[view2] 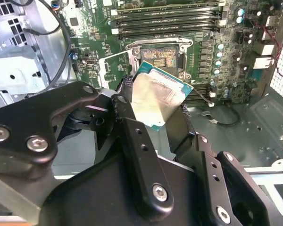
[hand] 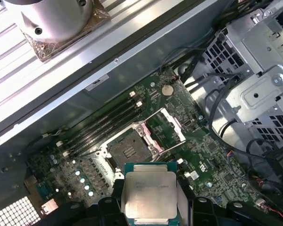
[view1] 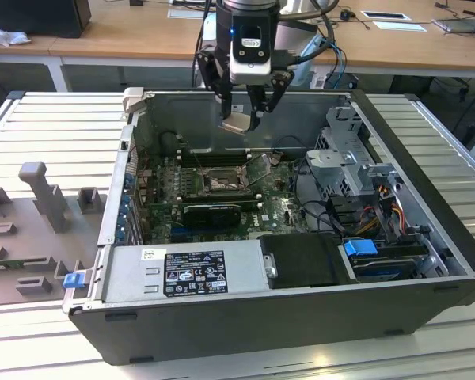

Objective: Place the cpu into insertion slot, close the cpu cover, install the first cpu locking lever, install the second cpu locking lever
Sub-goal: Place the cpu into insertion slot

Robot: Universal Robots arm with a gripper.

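1. The pincer (view1: 240, 119) was clenched on the cpu (view1: 237, 124), gripping it by two opposite edges inside the open computer case (view1: 222, 324).
2. The cpu hung above the insertion slot (view1: 219, 182), clear of it and touching nothing on the board.
3. In both wrist views the cpu (view2: 158, 101) (hand: 148, 197) showed its pale silvery top, with a thin green border visible along its edges.
4. The insertion slot (hand: 129, 150) lay bare. Its brownish contact field (view2: 158, 59) was exposed inside the dark square frame, and no chip was seated in it.
5. The cpu cover (hand: 172, 125) was swung up off the insertion slot. In the first wrist view it stood open at one edge of the slot, and green motherboard showed through its cut-out centre.
6. A bank of long memory slots (hand: 104, 125) ran just beside the insertion slot, on the side opposite the black card (view1: 212, 212).
7. A grey drive cage (view1: 348, 166) stood well apart from the insertion slot, toward the exterior view's right.
8. A labelled power supply (view1: 190, 273) lay along the near wall of the case, beyond the black card from the insertion slot.
9. The case rested on a ribbed metal surface (view1: 47, 127).
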